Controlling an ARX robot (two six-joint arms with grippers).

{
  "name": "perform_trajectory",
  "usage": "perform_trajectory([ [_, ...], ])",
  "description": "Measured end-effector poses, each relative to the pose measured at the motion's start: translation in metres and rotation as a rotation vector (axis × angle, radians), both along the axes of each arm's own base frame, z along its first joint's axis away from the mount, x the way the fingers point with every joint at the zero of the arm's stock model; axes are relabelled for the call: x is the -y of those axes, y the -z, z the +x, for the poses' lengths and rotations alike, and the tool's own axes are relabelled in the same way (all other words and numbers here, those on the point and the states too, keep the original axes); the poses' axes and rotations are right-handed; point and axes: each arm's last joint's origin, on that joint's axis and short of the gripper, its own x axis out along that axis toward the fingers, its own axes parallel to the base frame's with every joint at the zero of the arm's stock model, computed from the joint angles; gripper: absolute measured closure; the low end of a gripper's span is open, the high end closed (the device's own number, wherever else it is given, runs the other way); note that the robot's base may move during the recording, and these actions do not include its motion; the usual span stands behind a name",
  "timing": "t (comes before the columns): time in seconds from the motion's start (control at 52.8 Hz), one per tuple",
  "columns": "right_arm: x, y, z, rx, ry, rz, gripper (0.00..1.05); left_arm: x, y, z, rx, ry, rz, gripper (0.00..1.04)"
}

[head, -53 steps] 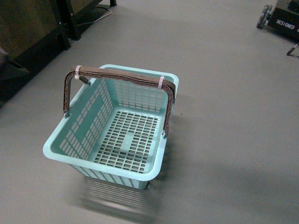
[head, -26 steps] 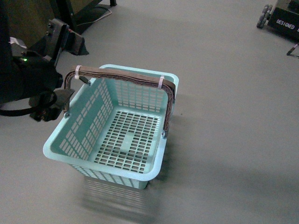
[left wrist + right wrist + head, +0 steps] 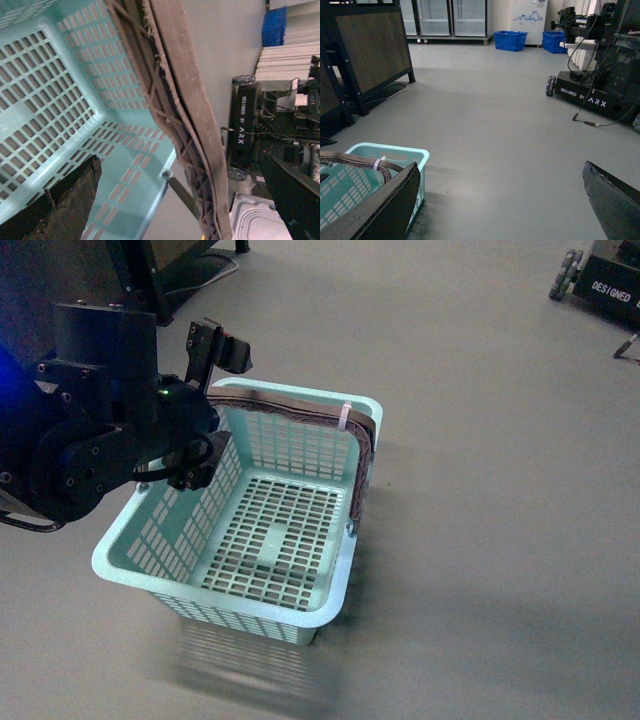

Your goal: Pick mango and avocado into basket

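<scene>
Teal plastic, slotted all over: the basket (image 3: 330, 608) stands on the grey floor (image 3: 490, 540) in front of us. Its long side runs away from the robot and a little to the right, and its inside is empty. We see neither the mango nor the avocado in any view (so we cannot say which way they lie from either arm). The left gripper (image 3: 215, 410) hangs over the far-left corner of the basket, just beside the brown handles (image 3: 300, 412). Its fingers are spread apart and grasp nothing. The right gripper (image 3: 495, 207) is also spread wide and empty; its camera looks over bare floor, and only a corner of the basket shows there. We judge the left arm to be the nearer one to the basket, but the fruit must be found first.
</scene>
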Motion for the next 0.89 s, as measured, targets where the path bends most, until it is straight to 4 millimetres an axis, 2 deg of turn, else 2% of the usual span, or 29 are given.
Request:
perform_trajectory([
  [0.152,0.0,0.0,0.0,0.0,0.0,0.0,0.08,0.002,0.003,0.006,0.083,0.023,-0.054,0.09],
  [0.398,0.0,0.0,0.0,0.0,0.0,0.0,0.08,0.001,0.008,0.006,0.184,0.082,-0.149,0.48],
  [0.55,0.0,0.0,0.0,0.0,0.0,0.0,0.08,-0.005,-0.002,0.001,0.265,0.09,-0.205,0.7],
  [0.645,0.0,0.0,0.0,0.0,0.0,0.0,0.08,-0.013,-0.02,-0.005,0.288,0.052,-0.238,0.84],
  [0.72,0.0,0.0,0.0,0.0,0.0,0.0,0.08,-0.019,-0.037,-0.01,0.304,0.022,-0.245,0.87],
  [0.815,0.0,0.0,0.0,0.0,0.0,0.0,0.08,-0.03,-0.083,-0.029,0.305,-0.054,-0.249,0.89],
  [0.891,0.0,0.0,0.0,0.0,0.0,0.0,0.08,-0.036,-0.107,-0.046,0.284,-0.087,-0.237,0.9],
])
